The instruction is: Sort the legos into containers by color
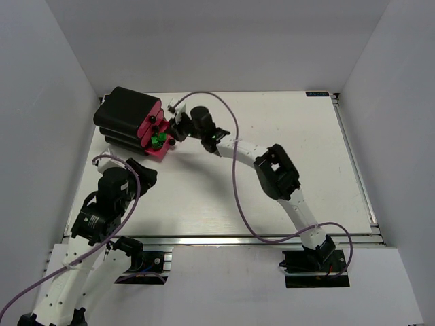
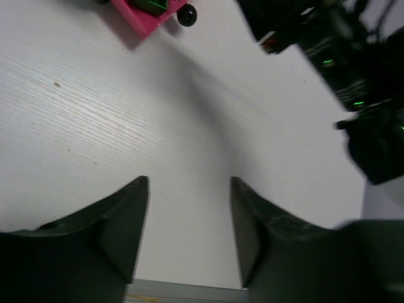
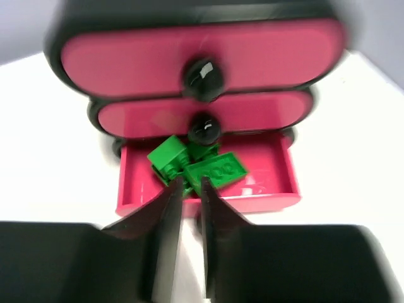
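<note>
The black cabinet [image 1: 126,115] stands at the table's far left with its pink drawers facing right. In the right wrist view the top drawer [image 3: 126,60] and middle drawer [image 3: 145,117] are closed. The bottom drawer [image 3: 278,170] is pulled out and holds a few green legos [image 3: 196,165], which also show from above [image 1: 158,140]. My right gripper [image 3: 191,186] hangs over that drawer's front wall, its jaws almost together and empty; it also shows from above [image 1: 178,129]. My left gripper [image 2: 189,183] is open and empty over bare table [image 1: 139,170]. No purple or yellow-green legos show.
In the left wrist view the open drawer's corner [image 2: 142,19] and its black knob [image 2: 186,14] show at the top, and the right arm [image 2: 353,82] fills the upper right. White walls enclose the table [image 1: 285,122]. A purple cable [image 1: 234,170] loops over it.
</note>
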